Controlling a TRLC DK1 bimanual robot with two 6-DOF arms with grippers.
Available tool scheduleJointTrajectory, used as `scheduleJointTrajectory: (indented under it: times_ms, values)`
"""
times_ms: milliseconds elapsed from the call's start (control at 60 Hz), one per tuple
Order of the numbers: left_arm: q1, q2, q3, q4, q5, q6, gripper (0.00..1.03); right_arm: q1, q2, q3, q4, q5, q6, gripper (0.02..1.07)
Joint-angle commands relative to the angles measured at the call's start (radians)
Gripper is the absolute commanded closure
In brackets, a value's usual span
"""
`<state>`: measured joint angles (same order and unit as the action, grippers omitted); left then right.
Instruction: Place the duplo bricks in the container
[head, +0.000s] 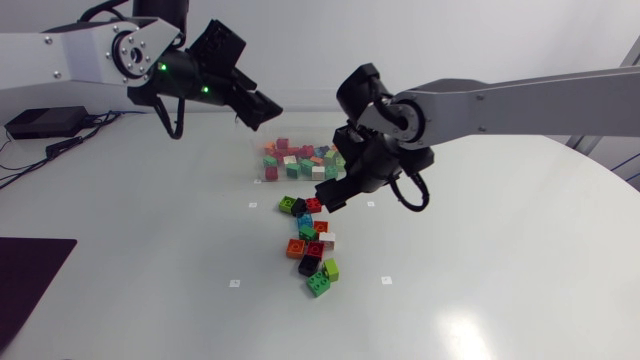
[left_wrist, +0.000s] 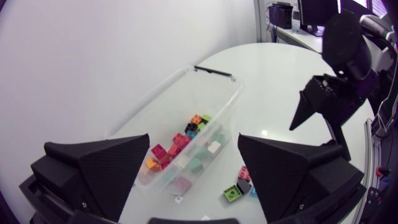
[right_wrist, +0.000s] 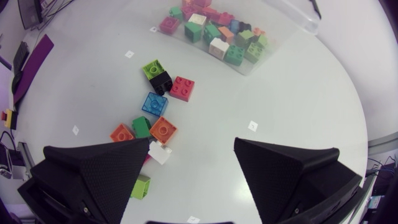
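Behind the loose bricks (right_wrist: 163, 129), the container (head: 258, 170) already holds a good many bricks (head: 300, 160). The job looks well begun but far from finished, since about ten loose bricks lie scattered on the table (head: 480, 250) just in front of it. Over them hangs the right gripper (right_wrist: 191, 142), fingers spread wide, holding and touching nothing. Above the container hovers the left gripper (left_wrist: 194, 137), likewise wide open and empty. A fresh pick seems the next step.
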<state>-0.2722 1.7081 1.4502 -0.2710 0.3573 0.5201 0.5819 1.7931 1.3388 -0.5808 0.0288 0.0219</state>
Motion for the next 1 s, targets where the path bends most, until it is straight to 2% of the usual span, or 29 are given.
scheduleJointTrajectory:
  times_ms: [0,167,467,983]
  values:
    - [0.004,-0.065,-0.102,0.001,-0.003,0.050,0.04,0.019,0.081,0.051,0.006,0.019,0.016,0.09]
    - [0.033,-0.194,-0.283,0.023,-0.003,0.121,0.04,0.038,0.212,0.152,0.004,0.056,0.016,0.09]
    - [0.074,-0.303,-0.453,0.046,0.014,0.187,0.04,0.030,0.376,0.303,-0.025,0.100,0.032,0.09]
    - [0.094,-0.387,-0.502,0.033,0.034,0.189,0.04,0.038,0.535,0.510,-0.146,0.135,0.064,0.09]
